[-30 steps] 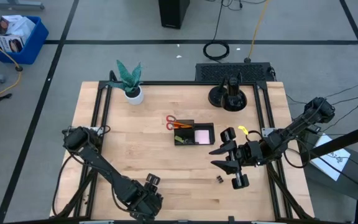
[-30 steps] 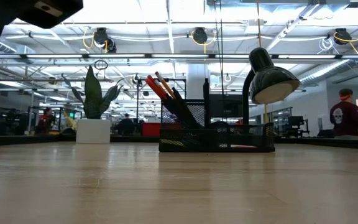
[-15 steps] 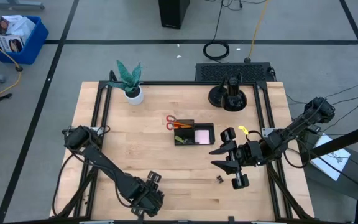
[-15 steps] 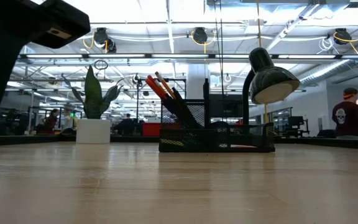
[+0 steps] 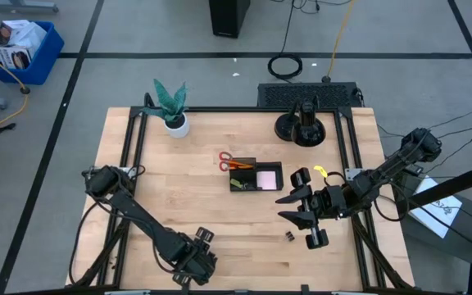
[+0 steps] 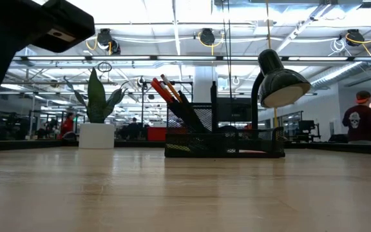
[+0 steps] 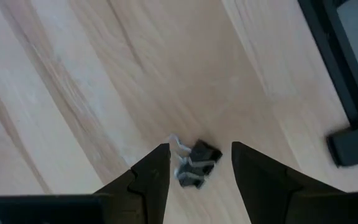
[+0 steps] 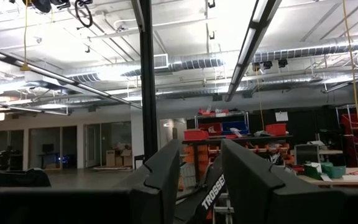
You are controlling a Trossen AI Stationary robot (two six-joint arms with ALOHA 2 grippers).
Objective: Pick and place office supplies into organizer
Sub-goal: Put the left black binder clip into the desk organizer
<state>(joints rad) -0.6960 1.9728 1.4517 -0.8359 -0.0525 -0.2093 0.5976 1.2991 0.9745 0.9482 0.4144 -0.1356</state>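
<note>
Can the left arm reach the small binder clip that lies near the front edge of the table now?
Probably yes. The left end effector hangs open right above the binder clip, the clip showing between its fingers, and only bare table surrounds it.

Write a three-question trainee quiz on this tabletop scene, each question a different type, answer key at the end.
1. True or false: the left end effector is open, with a binder clip on the wood between its fingers.
2. What sticks up out of the organizer? A) orange pencils B) a ruler C) a stapler
3. Fill in: the right end effector points out at the ____, not at the table.

Key: 1 true; 2 A; 3 room
</note>
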